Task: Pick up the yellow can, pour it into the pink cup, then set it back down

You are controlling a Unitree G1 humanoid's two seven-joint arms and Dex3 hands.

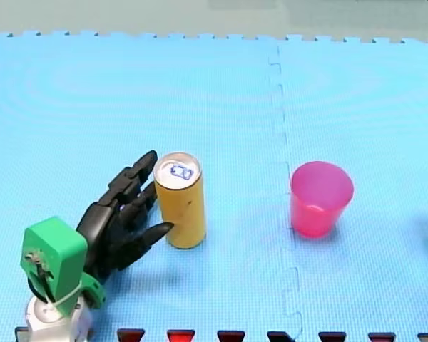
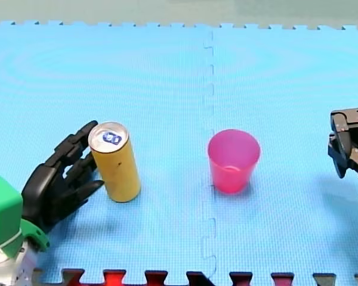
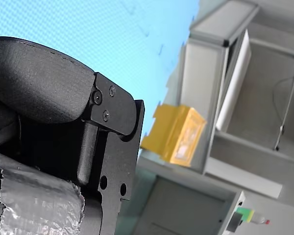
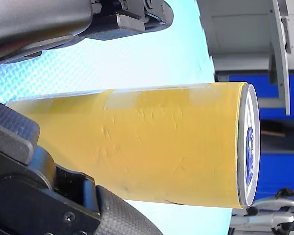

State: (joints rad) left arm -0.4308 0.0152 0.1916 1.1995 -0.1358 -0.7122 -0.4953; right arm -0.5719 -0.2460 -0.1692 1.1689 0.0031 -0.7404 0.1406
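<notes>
Grasp step. Your left hand (image 1: 121, 221) flanks the upright yellow can (image 1: 180, 203), fingers spread and thumb touching its side. Close firmly before lifting toward the pink cup (image 1: 319, 199) beyond it. The right hand (image 2: 348, 142) is farther still.

Blue foam mat (image 1: 128, 85), seamed down the middle. Bears 2 upright things: can (image 1: 180, 201) left, cup (image 1: 319, 198) right, well apart.

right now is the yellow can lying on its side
No, the yellow can stands upright on the blue mat with its silver top facing up.
</notes>
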